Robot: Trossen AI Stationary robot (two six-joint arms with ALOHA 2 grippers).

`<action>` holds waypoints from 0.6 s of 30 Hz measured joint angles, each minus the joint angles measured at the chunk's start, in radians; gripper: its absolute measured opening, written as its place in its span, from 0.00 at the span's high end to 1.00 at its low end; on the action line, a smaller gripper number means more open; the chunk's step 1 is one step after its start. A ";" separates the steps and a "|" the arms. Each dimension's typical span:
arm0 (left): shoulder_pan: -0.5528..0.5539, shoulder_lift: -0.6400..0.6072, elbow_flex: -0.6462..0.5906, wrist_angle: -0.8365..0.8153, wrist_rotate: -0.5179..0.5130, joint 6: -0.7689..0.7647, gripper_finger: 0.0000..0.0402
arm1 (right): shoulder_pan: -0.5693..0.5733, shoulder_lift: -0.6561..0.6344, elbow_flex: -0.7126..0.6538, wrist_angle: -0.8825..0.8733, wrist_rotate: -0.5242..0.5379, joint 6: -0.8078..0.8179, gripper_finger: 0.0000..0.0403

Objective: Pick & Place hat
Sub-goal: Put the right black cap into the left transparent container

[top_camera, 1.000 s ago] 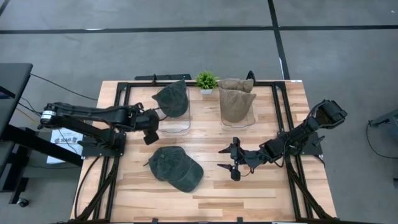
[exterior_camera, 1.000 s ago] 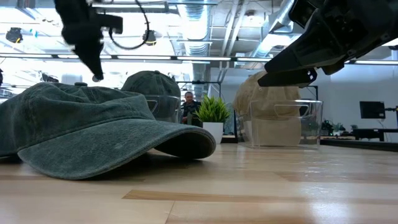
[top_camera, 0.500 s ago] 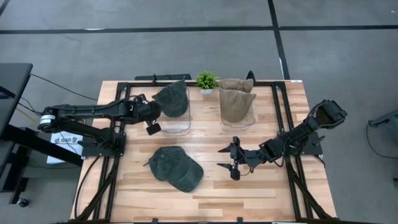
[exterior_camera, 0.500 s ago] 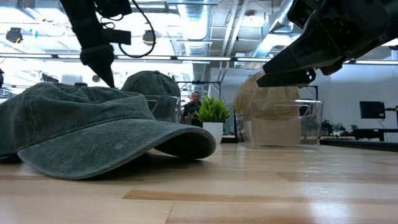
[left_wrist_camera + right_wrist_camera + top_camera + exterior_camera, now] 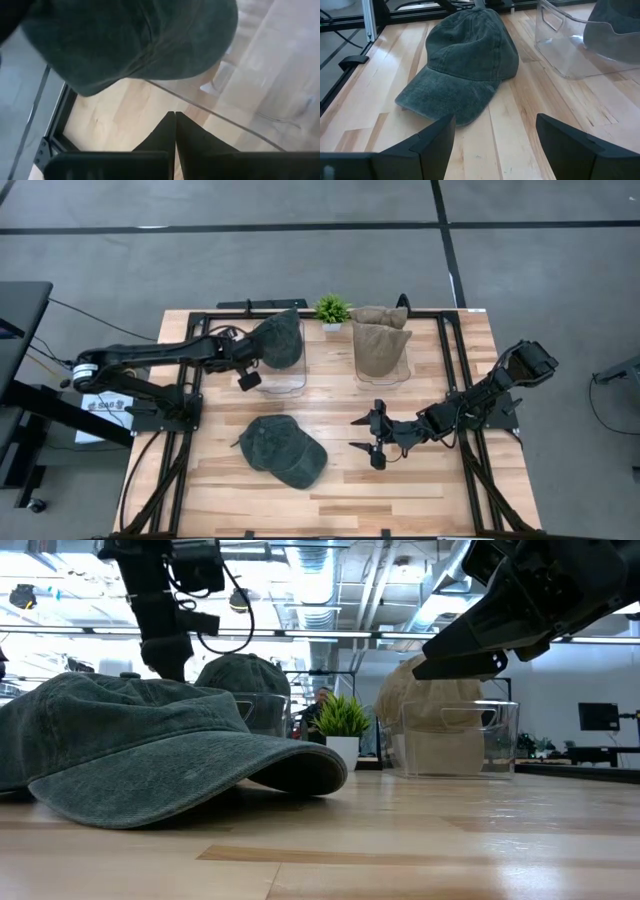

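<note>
Left claw [image 5: 244, 380] moved back toward rear bins & pinched together, empty; one hat still loose.
Dark green denim cap [image 5: 283, 450] lies on wooden desk [image 5: 430, 480] mid-front, not picked yet. 2nd green cap [image 5: 277, 340] sits in clear plastic bin [image 5: 290, 385], tan cap [image 5: 380, 340] in other bin. Right claw [image 5: 376, 435] spread wide, hovering near loose cap w/o touching.

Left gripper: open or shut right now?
Shut. The left gripper fingers meet with no gap, empty, beside the green hat in the clear bin.
</note>
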 joint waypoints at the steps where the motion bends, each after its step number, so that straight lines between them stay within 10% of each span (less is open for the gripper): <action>1: 0.004 0.010 0.000 0.007 0.001 0.007 0.98 | 0.000 0.000 0.000 0.000 0.000 0.000 0.33; 18: 0.047 0.087 0.000 0.104 -0.140 0.120 0.98 | 0.000 0.000 0.000 0.000 0.000 0.000 0.33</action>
